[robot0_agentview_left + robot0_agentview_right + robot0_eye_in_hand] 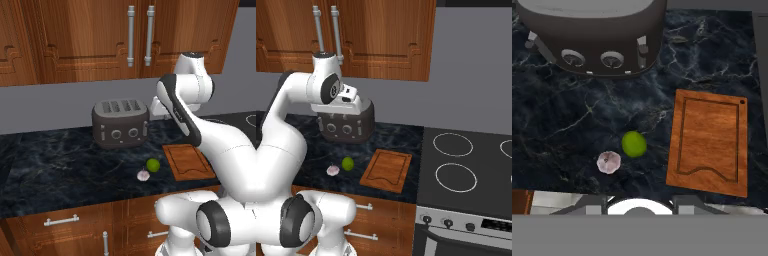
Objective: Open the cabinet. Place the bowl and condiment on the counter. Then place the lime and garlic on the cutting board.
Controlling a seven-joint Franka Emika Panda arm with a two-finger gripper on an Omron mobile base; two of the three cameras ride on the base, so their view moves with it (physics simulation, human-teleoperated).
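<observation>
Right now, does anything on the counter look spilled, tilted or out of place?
Nothing stands out. The lime and garlic lie side by side on the counter, beside the bare cutting board; the toaster stands upright.

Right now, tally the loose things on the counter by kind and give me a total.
Lime: 1
Garlic: 1
Cutting board: 1
Toaster: 1
Total: 4

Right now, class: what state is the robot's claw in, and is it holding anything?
Claw: cannot be told whether open or closed; nothing seen held. The lime and garlic lie on the counter.
</observation>
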